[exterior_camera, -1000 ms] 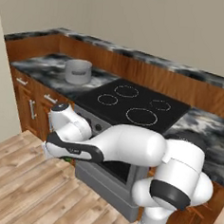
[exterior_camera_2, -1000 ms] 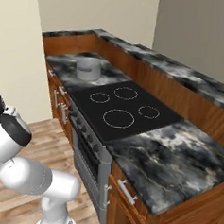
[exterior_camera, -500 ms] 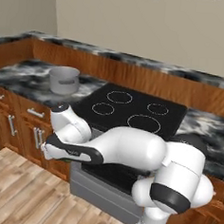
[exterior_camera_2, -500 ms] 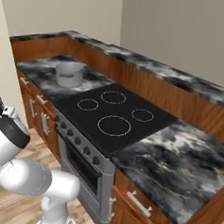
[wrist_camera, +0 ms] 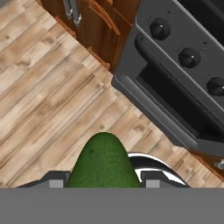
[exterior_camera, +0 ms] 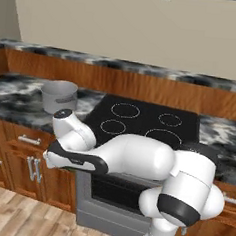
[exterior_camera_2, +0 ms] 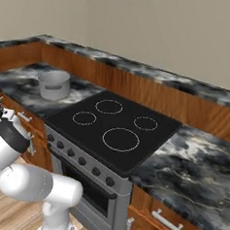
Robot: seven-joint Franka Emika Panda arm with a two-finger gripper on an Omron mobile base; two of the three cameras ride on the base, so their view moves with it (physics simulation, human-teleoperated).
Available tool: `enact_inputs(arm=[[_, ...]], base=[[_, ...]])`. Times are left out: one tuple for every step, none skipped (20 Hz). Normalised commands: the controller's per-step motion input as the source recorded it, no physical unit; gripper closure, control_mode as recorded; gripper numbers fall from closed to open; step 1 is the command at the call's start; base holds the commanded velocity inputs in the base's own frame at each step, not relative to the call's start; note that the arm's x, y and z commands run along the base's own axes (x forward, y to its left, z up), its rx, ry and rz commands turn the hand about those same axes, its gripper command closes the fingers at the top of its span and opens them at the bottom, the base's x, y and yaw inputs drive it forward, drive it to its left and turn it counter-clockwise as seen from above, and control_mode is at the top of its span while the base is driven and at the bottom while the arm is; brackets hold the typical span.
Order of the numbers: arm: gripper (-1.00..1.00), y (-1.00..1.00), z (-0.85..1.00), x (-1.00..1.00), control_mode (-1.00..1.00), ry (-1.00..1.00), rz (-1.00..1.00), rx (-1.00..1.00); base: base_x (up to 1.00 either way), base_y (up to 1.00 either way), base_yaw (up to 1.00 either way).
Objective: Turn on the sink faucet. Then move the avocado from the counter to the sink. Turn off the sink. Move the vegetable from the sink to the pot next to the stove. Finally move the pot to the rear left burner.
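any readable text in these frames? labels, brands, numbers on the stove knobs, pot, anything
None readable.
Stove knobs: plain dark, with a small light mark, no numbers.
Stove top: white burner rings, no lettering.
Pot: plain grey, no brand.
Avocado in the claw: no sticker.

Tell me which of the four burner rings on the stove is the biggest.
The front right ring, nearest the oven knobs: its circle is clearly wider than the other three, of which the rear left is the widest.
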Motion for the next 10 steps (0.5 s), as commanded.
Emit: enact_inputs(arm=[[1.00,0.00,0.00,0.00,1.00,0.00,0.00,0.00],[1.00,0.00,0.00,0.00,1.00,0.00,0.00,0.00],[1.00,0.00,0.00,0.00,1.00,0.00,0.00,0.00],[1.00,0.00,0.00,0.00,1.00,0.00,0.00,0.00],[1.00,0.00,0.00,0.00,1.00,0.00,0.00,0.00],[1.00,0.00,0.00,0.00,1.00,0.00,0.00,0.00],[1.00,0.00,0.00,0.00,1.00,0.00,0.00,0.00],[1.00,0.00,0.00,0.00,1.00,0.00,0.00,0.00],[1.00,0.00,0.00,0.00,1.00,0.00,0.00,0.00],[1.00,0.00,0.00,0.00,1.00,0.00,0.00,0.00]], base=[[0.10,0.77,-0.39],[0.08,0.76,-0.39],[0.04,0.72,-0.39],[0.02,0.68,-0.39],[0.00,0.62,-0.40],[0.00,0.57,-0.40],[0.00,0.50,-0.40],[0.00,0.48,-0.43],[0.00,0.54,-0.44],[0.00,0.59,-0.45]])
